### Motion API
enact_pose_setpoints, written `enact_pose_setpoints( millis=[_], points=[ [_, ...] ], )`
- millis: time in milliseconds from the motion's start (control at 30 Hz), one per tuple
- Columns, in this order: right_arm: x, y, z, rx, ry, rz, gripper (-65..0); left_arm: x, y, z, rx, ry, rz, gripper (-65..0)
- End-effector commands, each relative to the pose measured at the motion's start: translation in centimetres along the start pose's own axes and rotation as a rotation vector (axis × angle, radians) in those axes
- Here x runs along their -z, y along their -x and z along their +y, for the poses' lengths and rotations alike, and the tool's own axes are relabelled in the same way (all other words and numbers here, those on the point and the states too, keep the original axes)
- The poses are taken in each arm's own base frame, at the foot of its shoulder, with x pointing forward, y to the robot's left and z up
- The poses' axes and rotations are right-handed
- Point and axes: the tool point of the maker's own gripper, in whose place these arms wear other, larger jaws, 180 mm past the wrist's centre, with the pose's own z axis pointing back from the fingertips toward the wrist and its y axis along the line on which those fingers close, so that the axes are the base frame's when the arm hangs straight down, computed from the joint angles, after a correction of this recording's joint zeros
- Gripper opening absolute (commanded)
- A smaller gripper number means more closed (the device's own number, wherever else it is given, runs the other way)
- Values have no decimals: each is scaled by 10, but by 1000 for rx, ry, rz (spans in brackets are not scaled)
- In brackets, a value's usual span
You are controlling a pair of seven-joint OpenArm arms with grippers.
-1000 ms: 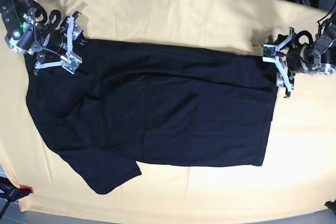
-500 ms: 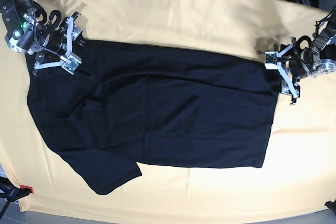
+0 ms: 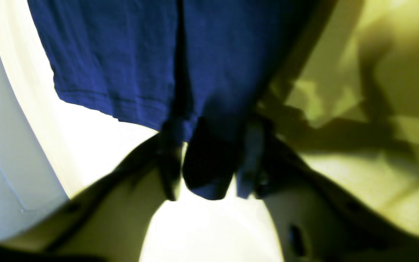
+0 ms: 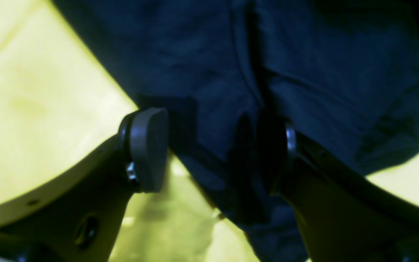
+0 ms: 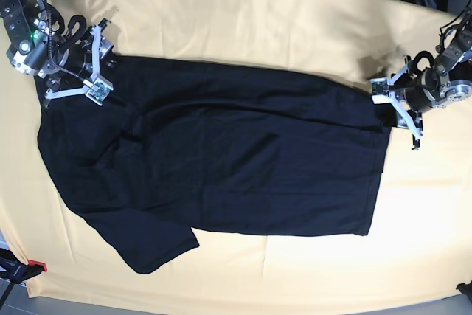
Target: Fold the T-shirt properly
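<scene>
1. Nearest you, at about 6 o'clock, one short sleeve of the T-shirt (image 5: 214, 160) points toward the front edge of the bench (image 5: 243, 12). The shirt lies flat and folded lengthwise across the yellow bench cover, its bottom hem toward 3 o'clock and its shoulders toward 9 o'clock.
2. At 3 o'clock, your left gripper (image 5: 398, 108) sits at the far corner of the hem. In the left wrist view a tuck of the dark cloth sits between the jaws, which stand narrowly apart around it. Whether they have pinched it firmly I cannot tell.
3. At about 10 o'clock, your right gripper (image 5: 87, 64) rests on the shoulder end of the shirt. In the right wrist view its jaws are spread wide, one pad (image 4: 147, 149) off the cloth edge and the other pressed into the fabric. Nothing is gripped there yet.
4. You seem to be past the first fold, taking hold of the far long edge at both ends.
5. Next, I judge you need the right jaws brought together on the shoulder edge, a sure pinch confirmed on the left, then both ends lifted together and carried toward 6 o'clock.
</scene>
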Motion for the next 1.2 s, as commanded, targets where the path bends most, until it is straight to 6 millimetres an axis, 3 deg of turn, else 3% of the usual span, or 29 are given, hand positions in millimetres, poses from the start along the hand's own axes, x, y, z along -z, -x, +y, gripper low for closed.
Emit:
enact_pose_setpoints(
  millis=[0,267,367,600,767,1167],
  points=[
    [-5,-6,-9,-6,28,-23,-250,-7,6,15,15,-40,15,-478],
    [-6,-2,-17,-32,70,0,-250,-7,6,15,15,-40,15,-650],
    [-6,8,-24,-83,118,51,-249,-7,6,15,15,-40,16,-650],
    [-6,39,-16,-190,114,169,-249,-7,6,15,15,-40,15,-650],
    [-11,45,-25,-230,127,200,-249,-7,6,15,15,-39,16,-650],
    [0,100,-43,-187,99,331,-249,-7,6,15,15,-40,15,-650]
  ],
)
